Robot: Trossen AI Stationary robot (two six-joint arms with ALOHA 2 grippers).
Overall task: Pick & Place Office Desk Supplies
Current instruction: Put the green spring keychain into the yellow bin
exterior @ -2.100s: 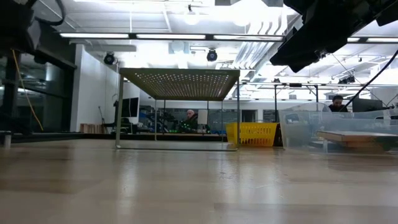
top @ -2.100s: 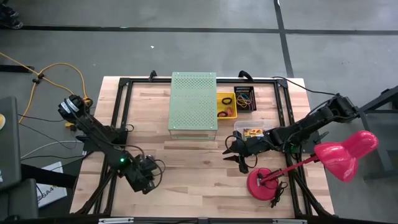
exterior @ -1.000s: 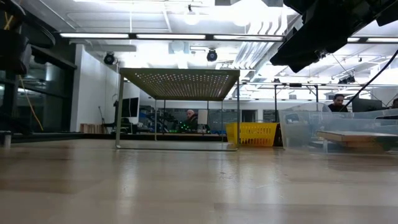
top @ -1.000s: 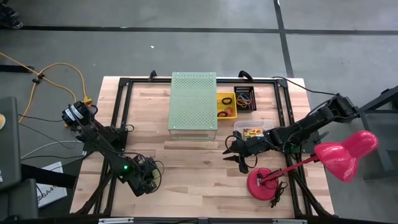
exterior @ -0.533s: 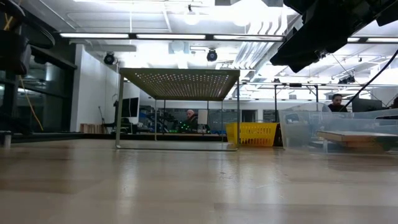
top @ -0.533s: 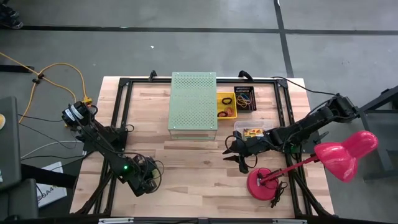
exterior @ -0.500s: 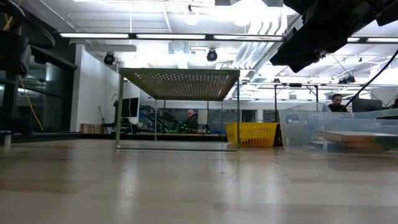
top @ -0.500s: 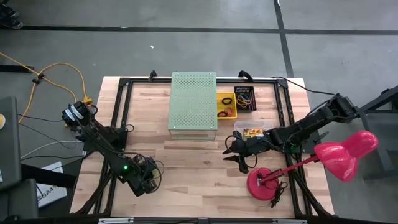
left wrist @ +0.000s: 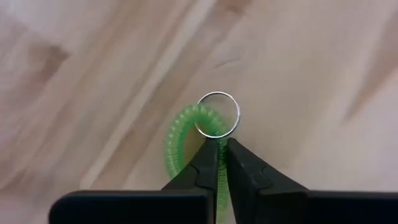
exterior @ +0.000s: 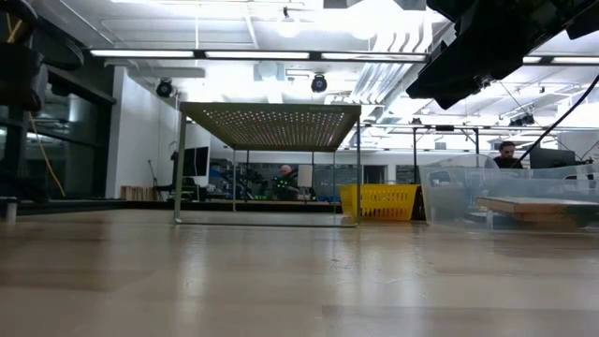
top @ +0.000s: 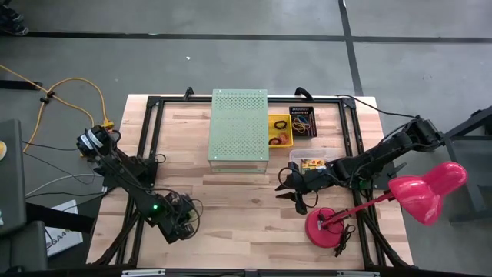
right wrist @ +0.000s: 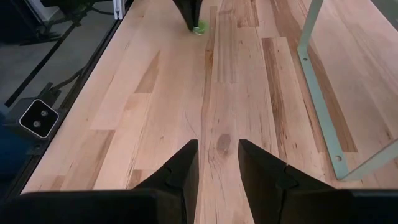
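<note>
On the left, near the front of the worktop (top: 231, 223), the left claw (left wrist: 217, 146) has just snapped shut on a green coil band (left wrist: 177, 140) with a small metal ring (left wrist: 217, 114). A moment ago it was wide open, so I think the band can now be lifted. Farther right stand the pale-green perforated box (top: 239, 123) and the yellow tray (top: 280, 131) of bands. The right claw (right wrist: 217, 163) waits half open, holding nothing.
</note>
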